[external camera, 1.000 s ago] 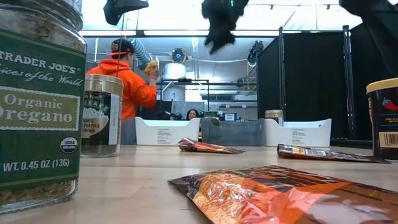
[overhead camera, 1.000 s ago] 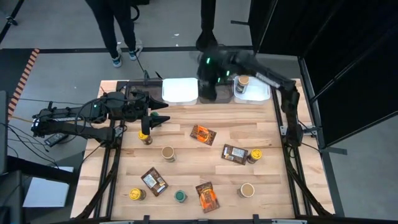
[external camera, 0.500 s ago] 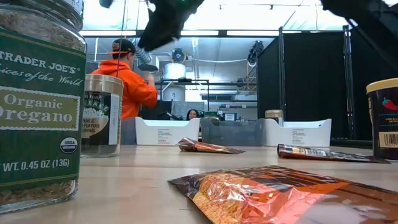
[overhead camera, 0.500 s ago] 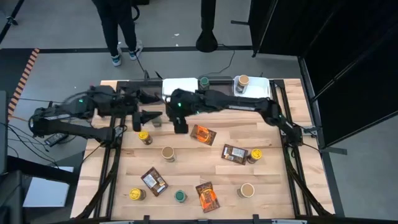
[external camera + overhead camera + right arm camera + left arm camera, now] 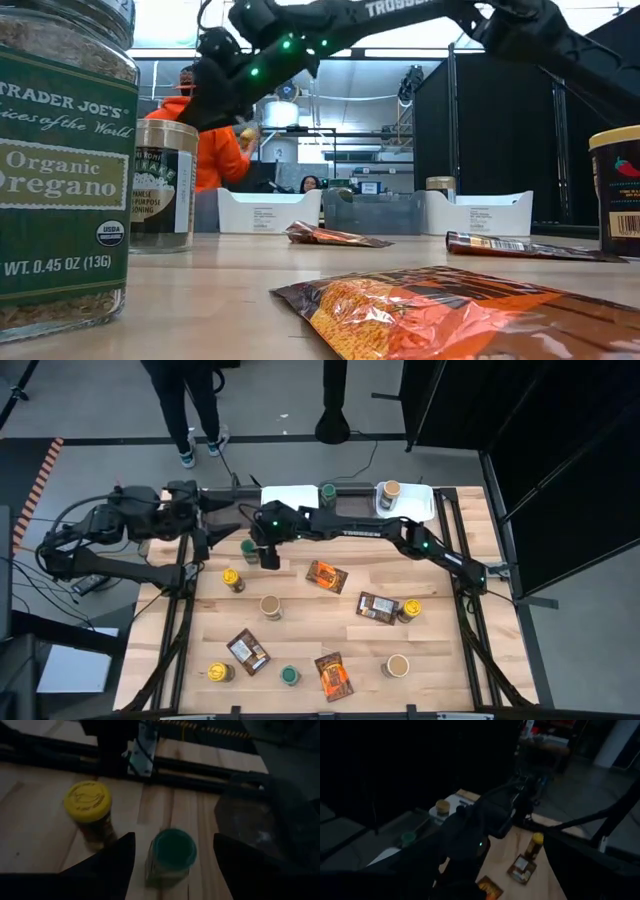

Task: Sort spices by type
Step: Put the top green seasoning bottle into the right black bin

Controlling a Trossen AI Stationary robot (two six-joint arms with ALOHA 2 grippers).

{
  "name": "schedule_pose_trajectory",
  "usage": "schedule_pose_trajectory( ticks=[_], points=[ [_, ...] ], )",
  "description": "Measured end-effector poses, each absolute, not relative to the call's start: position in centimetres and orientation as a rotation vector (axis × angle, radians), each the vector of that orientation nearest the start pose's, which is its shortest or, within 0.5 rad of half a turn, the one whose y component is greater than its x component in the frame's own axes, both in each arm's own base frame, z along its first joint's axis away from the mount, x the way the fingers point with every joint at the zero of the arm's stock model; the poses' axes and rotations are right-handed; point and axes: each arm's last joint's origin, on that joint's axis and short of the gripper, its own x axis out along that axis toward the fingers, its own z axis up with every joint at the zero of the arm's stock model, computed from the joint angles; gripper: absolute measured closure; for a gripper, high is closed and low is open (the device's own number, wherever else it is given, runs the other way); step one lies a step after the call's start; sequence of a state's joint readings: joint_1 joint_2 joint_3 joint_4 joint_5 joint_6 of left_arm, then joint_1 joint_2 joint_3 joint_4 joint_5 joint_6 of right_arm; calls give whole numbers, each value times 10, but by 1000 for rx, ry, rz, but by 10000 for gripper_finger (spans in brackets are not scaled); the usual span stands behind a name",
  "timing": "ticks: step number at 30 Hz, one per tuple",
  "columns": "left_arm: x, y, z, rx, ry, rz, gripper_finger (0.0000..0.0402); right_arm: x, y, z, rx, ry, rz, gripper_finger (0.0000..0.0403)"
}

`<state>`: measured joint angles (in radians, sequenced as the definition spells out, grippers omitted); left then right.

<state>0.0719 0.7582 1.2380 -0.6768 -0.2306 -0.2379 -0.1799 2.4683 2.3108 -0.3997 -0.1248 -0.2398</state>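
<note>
A green-lidded jar (image 5: 247,548) (image 5: 172,851) stands upright on the table near its far left. My right gripper (image 5: 264,552) (image 5: 175,857) hangs over it, open, with one finger on either side of the lid. A yellow-lidded jar (image 5: 232,580) (image 5: 90,806) stands close by. More jars (image 5: 270,606) and orange-brown packets (image 5: 326,576) lie spread over the table. My left gripper (image 5: 222,518) is drawn back at the far left, away from the jars. Another green-lidded jar (image 5: 328,491) sits in the right dark bin and a tan-lidded one (image 5: 390,490) in the right white bin.
Four bins line the far edge: dark, white (image 5: 290,505), dark (image 5: 352,508), white (image 5: 412,508). An oregano jar (image 5: 60,170) and a packet (image 5: 450,310) stand close in the low view. My right arm (image 5: 360,530) stretches across the far half of the table. People stand beyond the far edge.
My right arm has swung from the far bins toward the table's left and come down over the green-lidded jar. My left arm has pulled back from beside the yellow-lidded jar toward the far left corner. The jars and packets have stayed in place.
</note>
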Motion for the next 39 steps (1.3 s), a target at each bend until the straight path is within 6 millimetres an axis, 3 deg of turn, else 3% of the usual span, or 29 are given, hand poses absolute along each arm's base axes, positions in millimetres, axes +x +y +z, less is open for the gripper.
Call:
schedule_pose_trajectory(
  ticks=[6, 17, 24, 39],
  points=[
    [110, 15, 429, -216, 195, 337, 53, 563, -99, 222, -158, 482, 7, 117],
    [110, 15, 429, -216, 196, 337, 53, 562, -112, 220, -118, 473, -29, 98],
    [110, 15, 426, -214, 224, 340, 53, 571, -116, 189, -92, 463, -14, 102],
    [110, 15, 426, -215, 223, 340, 53, 570, -116, 188, -73, 476, 2, 103]
  ],
)
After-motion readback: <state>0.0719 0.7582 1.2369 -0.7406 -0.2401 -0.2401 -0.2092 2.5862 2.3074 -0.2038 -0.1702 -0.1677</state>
